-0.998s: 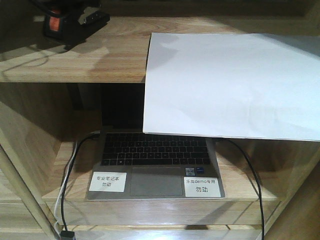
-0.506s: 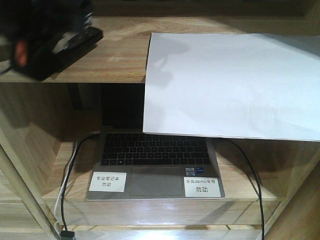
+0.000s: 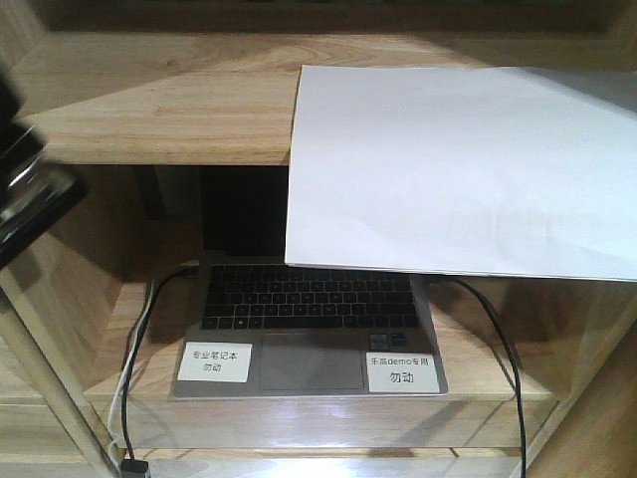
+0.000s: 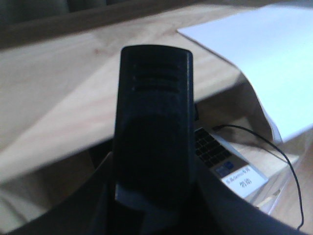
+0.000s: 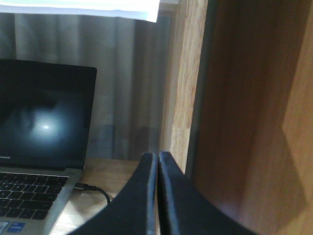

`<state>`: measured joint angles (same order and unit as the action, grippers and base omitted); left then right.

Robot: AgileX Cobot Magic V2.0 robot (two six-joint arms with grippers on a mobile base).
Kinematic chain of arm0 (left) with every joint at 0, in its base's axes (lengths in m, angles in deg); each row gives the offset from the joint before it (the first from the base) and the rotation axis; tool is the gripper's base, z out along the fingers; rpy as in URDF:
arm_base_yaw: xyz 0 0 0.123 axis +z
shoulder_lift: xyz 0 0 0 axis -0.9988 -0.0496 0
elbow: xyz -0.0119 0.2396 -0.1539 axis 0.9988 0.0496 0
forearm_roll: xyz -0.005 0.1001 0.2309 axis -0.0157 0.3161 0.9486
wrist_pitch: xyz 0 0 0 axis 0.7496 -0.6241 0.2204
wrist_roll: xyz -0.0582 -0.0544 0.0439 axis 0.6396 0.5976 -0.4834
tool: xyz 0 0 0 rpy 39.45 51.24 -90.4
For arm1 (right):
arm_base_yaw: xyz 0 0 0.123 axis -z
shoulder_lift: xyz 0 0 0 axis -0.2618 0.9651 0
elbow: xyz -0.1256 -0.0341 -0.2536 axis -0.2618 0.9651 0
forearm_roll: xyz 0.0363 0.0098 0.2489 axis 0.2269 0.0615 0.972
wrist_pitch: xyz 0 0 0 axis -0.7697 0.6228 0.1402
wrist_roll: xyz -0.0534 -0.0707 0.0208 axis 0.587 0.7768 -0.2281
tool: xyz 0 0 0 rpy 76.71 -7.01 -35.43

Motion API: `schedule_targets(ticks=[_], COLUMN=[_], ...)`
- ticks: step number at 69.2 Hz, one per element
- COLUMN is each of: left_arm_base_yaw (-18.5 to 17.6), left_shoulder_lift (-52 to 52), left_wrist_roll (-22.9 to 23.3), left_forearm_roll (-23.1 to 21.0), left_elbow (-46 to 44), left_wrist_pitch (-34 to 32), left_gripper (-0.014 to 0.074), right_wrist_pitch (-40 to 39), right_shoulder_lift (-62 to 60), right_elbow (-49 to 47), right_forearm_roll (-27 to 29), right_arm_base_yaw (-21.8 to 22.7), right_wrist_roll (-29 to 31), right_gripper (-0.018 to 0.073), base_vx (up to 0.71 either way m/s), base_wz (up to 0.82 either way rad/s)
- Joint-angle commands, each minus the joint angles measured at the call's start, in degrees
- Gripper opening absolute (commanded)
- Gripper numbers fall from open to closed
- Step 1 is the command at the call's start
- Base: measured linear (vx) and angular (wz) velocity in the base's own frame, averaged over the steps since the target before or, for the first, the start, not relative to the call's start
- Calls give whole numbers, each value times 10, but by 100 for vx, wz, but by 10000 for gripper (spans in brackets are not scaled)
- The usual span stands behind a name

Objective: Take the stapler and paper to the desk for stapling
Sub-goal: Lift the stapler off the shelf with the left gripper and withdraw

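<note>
My left gripper (image 4: 152,164) is shut on the stapler (image 4: 154,98), a black body that stands up between the jaws and fills the middle of the left wrist view. In the front view the stapler (image 3: 28,199) shows as a blurred black shape with a silvery strip at the left edge, off the shelf. The paper (image 3: 458,169) lies white on the upper shelf (image 3: 169,110), its front part overhanging the edge. My right gripper (image 5: 157,157) is shut with nothing in it, low beside the shelf's right side wall (image 5: 244,117). The desk is out of view.
An open laptop (image 3: 309,319) with two white labels sits on the lower shelf under the paper's overhang. Black cables (image 3: 503,349) run down on both sides of it. Wooden side walls close in the lower compartment.
The stapler has come off the upper shelf's left end in my left gripper and travelled left and down to the frame's edge. The paper has not moved.
</note>
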<state>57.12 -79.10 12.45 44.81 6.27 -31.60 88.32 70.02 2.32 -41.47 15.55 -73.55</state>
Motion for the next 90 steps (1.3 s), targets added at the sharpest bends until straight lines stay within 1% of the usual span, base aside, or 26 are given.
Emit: schedule_targets(ticks=[1, 27, 38, 49, 90], left_arm_base_yaw=[-3, -3, -3, -3, -3], left_shoulder_lift=[43, 220, 289, 315, 315], left_wrist_roll=[0, 0, 0, 0, 0], left_forearm_roll=[-3, -3, -4, -3, -3], left_elbow=[22, 222, 275, 290, 290], left_wrist_pitch=[-71, -100, -122, -126, -126], left_gripper=[-6, -6, -6, -6, -6], right_wrist_pitch=[-44, -44, -44, -45, -44], right_shoulder_lift=[-6, -6, -6, -6, -5], right_elbow=[3, 3, 3, 3, 3], right_forearm_roll=[-1, -1, -1, -1, -1], right_arm_base_yaw=[3, 3, 3, 3, 3], right_wrist_roll=[-1, -1, -1, -1, -1], right_gripper=[-10, -10, -10, -10, -10], base_vx=[0, 0, 0, 0, 0], base_wz=[0, 0, 0, 0, 0])
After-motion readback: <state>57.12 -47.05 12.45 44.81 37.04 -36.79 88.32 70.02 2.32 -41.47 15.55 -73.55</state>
